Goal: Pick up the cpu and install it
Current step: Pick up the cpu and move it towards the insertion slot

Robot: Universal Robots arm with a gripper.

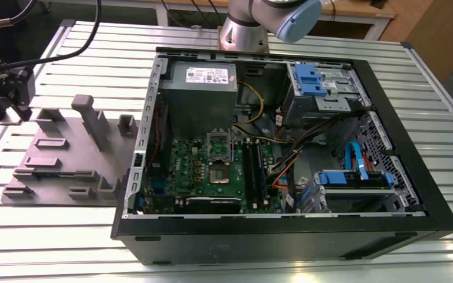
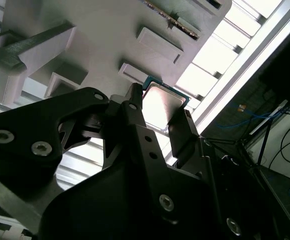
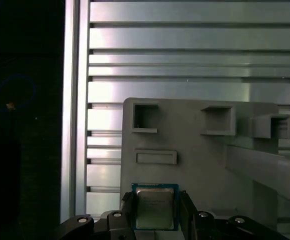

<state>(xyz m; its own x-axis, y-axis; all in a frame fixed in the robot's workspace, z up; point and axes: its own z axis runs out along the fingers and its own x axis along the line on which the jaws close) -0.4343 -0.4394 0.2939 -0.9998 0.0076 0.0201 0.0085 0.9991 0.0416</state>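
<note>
Gripper: the black two-fingered gripper (image 1: pixel 12 94) (image 2: pixel 160 114) hangs at the exterior view's far left, its fingers (image 3: pixel 127 210) drawn in narrow and pinching the cpu.
Cpu: the small flat square cpu (image 3: pixel 155 207) (image 2: pixel 161 104), silvery-grey metal with a thin green rim, sits between both fingers over the holder's edge.
Holder: a moulded grey plastic holder (image 1: pixel 69 153) with posts and pockets lies just beside the case.
Case: an open black metal computer case (image 1: pixel 273 242) lies on its side.
Surface: a slatted silvery aluminium table (image 1: pixel 210 268).
Room: wooden furniture (image 1: pixel 435 29) stands behind.
</note>
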